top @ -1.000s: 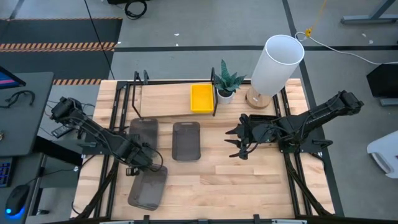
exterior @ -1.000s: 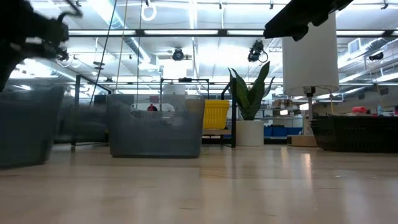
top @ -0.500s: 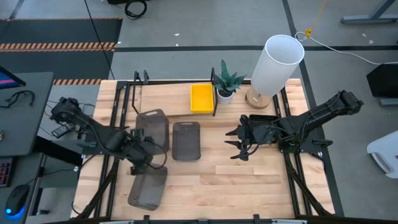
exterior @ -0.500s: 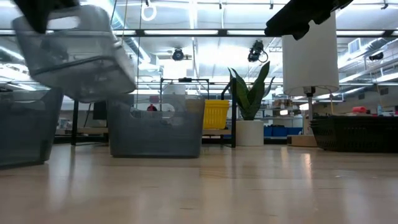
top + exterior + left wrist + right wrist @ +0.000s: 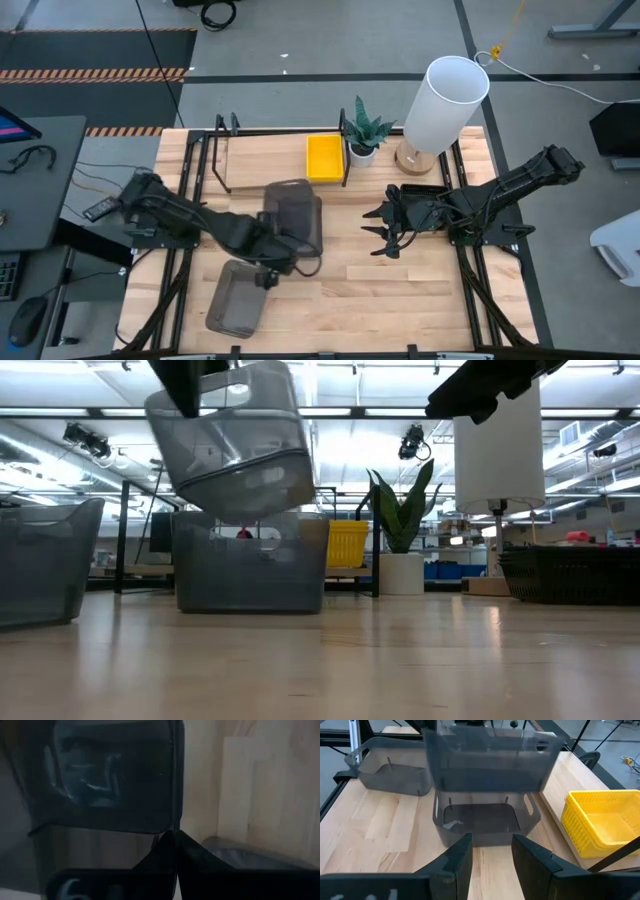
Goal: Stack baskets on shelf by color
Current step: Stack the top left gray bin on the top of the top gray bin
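From above, a grey basket (image 5: 287,212) is pinched by the left hand (image 5: 268,243) over a second grey basket (image 5: 305,238); the right hand (image 5: 378,226) is spread above the worktop (image 5: 400,290). At table height, the held basket (image 5: 232,442) is tilted in the air.

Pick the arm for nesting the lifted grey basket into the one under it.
Left. The left gripper already holds the lifted grey basket above the grey basket on the table. The right gripper hangs open and empty beside them.
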{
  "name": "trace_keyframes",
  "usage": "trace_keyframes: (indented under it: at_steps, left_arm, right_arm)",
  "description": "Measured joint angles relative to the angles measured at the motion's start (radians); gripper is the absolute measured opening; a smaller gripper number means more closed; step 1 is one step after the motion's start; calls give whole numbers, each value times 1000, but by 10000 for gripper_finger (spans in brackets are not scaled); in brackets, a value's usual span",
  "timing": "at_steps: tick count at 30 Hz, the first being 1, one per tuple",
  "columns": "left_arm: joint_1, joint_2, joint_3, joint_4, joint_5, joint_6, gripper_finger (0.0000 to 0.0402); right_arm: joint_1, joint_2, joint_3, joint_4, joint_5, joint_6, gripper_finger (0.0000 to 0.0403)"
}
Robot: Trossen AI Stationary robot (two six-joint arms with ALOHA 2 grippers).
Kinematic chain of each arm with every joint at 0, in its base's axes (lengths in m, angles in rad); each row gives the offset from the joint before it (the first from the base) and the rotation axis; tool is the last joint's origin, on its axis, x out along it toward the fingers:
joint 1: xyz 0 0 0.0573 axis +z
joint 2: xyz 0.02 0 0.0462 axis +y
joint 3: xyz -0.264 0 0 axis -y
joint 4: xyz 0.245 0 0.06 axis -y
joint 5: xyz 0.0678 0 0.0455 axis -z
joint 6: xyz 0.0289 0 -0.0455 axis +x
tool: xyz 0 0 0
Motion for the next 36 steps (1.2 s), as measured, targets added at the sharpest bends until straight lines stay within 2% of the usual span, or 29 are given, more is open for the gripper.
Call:
trace_keyframes:
  at_steps: [5,10,28,31,36]
  left_arm:
    - [35,117,139,-48,70,7,4]
    - [55,183,206,-74,81,-1,4]
    - [74,235,202,-107,119,-1,4]
    - [65,235,201,-92,80,5,32]
    - [59,235,201,-93,72,3,132]
  right_arm:
    - [0,0,0,0,0,0,142]
    - [0,0,0,0,0,-14,142]
    - [18,0,0,0,0,-26,142]
    - [18,0,0,0,-1,-26,142]
    - [18,0,0,0,-1,-26,142]
